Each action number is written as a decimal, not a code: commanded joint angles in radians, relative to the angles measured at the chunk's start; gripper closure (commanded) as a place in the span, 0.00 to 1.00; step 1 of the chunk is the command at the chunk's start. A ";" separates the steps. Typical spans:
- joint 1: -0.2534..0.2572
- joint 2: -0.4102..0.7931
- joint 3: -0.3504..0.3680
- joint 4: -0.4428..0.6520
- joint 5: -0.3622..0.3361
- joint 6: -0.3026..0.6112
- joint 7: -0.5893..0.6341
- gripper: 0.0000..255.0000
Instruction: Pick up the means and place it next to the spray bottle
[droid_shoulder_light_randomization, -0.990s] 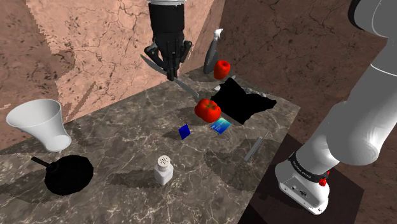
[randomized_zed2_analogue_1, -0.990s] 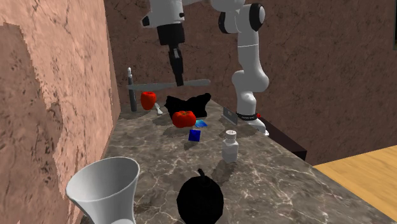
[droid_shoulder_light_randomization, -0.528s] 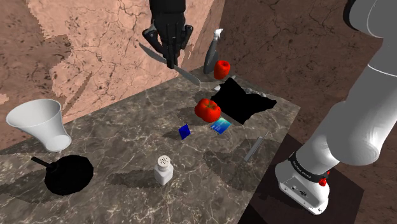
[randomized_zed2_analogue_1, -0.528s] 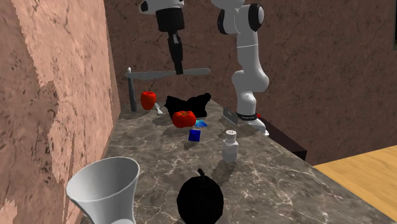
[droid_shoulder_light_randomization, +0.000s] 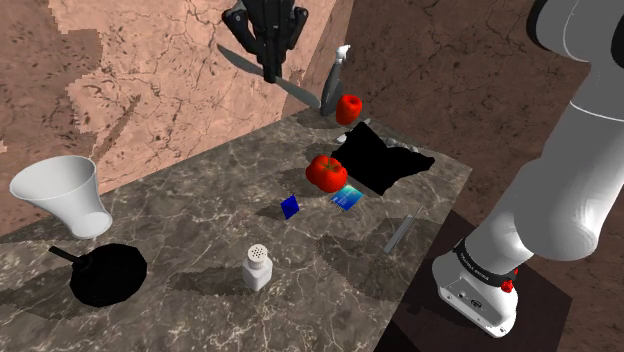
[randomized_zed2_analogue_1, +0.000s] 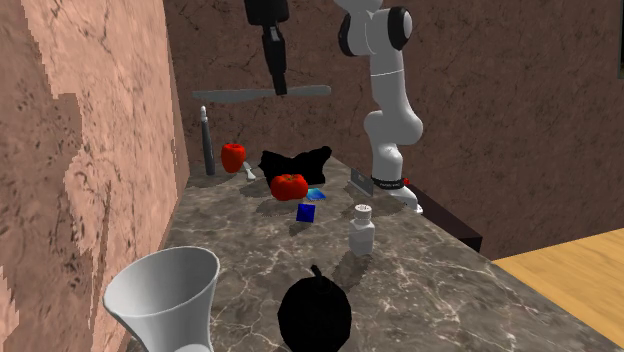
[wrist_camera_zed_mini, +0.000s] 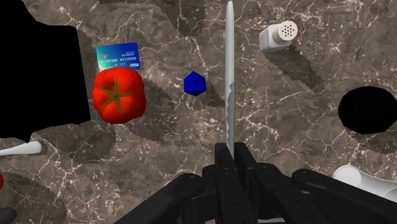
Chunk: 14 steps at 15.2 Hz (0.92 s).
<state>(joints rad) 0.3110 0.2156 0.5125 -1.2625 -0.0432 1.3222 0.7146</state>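
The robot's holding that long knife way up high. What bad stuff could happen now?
The pincer pinches the long knife on just a narrow spot, high above the table, so it might twist or slip and drop. Also, the spray bottle stands close to the wall with a red fruit right beside it; the knife could bump either one while coming down.

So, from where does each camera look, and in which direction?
Shoulder view: beside the arm, looking down across the counter toward the wall; arm and gripper show.
Second exterior view: from the counter's far end, facing the whole arm.
Wrist view: on the gripper, looking down past its fingers along the held knife.
All share the tomato and shaker.
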 joint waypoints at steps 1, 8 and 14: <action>0.008 0.015 0.002 0.049 -0.007 -0.035 0.007 1.00; -0.051 -0.046 -0.020 0.028 0.016 -0.071 -0.067 1.00; -0.164 -0.195 -0.096 -0.144 0.065 -0.038 -0.243 1.00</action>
<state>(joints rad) 0.1649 0.0395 0.4307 -1.3890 0.0169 1.2852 0.5042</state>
